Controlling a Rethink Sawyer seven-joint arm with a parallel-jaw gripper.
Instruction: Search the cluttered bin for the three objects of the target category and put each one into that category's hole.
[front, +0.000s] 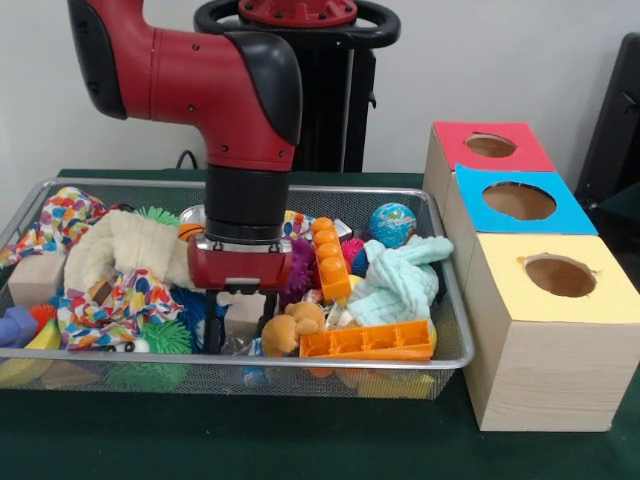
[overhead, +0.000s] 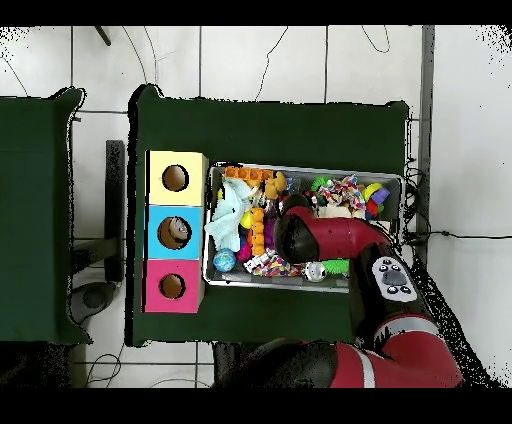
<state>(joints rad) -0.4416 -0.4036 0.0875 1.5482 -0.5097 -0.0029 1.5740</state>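
The wire mesh bin (front: 300, 366) is full of toys and cloths; it also shows in the overhead view (overhead: 305, 284). My gripper (front: 240, 322) reaches down into the bin's middle with its fingers (front: 213, 320) spread apart among the clutter. A glinting see-through plastic piece (front: 238, 346) lies just below it, behind the front mesh. A pale wooden block (front: 246, 308) sits between the fingers. The blue-topped box's hole (front: 519, 201) is to the right of the bin, and in the overhead view (overhead: 175, 232) something pale shows inside it. In the overhead view my arm (overhead: 300, 235) covers the gripper.
The red-topped box (front: 460, 135) and the yellow-topped box (front: 520, 300) flank the blue one. In the bin are a globe ball (front: 393, 224), a mint cloth (front: 400, 282), orange bricks (front: 367, 341), a teddy bear (front: 296, 324), a cream plush (front: 125, 250) and a metal tin (front: 193, 215).
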